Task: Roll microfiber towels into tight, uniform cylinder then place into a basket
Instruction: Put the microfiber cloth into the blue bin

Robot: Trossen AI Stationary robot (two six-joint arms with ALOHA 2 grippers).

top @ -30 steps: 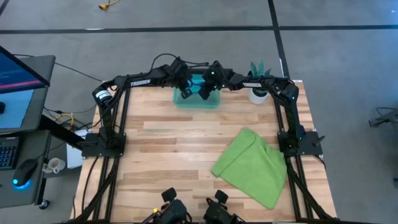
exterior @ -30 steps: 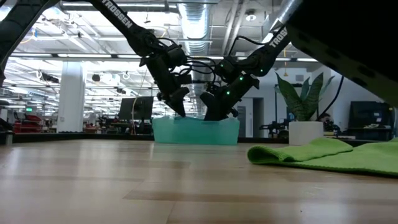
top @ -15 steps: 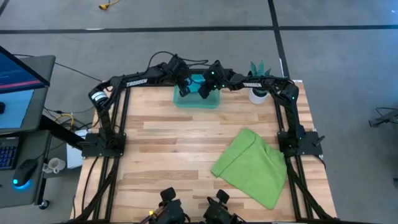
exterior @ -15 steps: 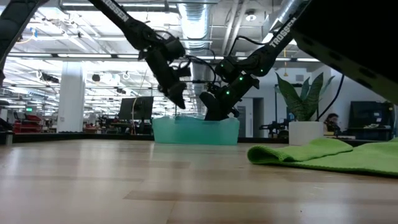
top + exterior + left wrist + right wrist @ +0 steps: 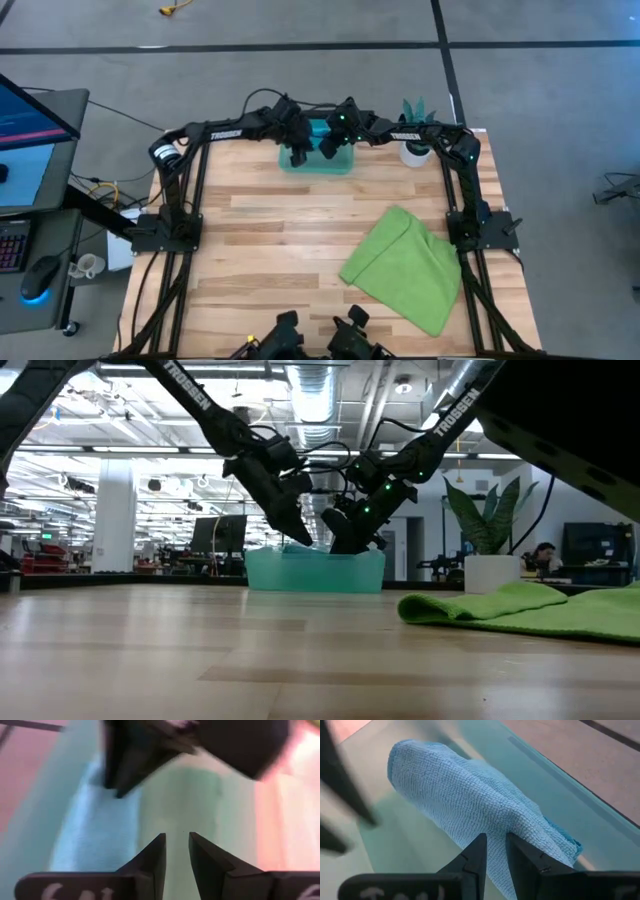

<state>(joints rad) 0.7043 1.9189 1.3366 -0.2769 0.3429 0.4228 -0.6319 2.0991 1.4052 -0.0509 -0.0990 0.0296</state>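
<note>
**Blue towel lying in the basket, both grippers over it**

The rolled sky-blue microfiber towel (image 5: 485, 815) is lying inside the translucent teal basket (image 5: 340, 162), which is sitting at the far edge of the wooden table (image 5: 280, 240), just beside a white pot with a green plant (image 5: 414, 150). In the left wrist view the same towel (image 5: 95, 840) is showing as a pale blue strip along one side of the basket floor (image 5: 200, 820).

The right gripper (image 5: 494, 851) is reaching down into the basket with its two dark fingers (image 5: 475, 855) pressing into the towel's edge; a fold of blue cloth is sitting in the narrow gap between them, so it is pinching the towel. In the low view this gripper (image 5: 345, 542) is dipping behind the basket's front wall (image 5: 315, 572).

The left gripper (image 5: 176, 851) is hanging over the basket's bare floor, its fingers a small way apart with nothing between them; in the high view it (image 5: 297, 154) is standing over the basket's left part.

The larger lime-green towel (image 5: 405, 268) is lying loosely folded on the table's right side, well apart from the basket, near the right arm's base (image 5: 480, 228)
</note>
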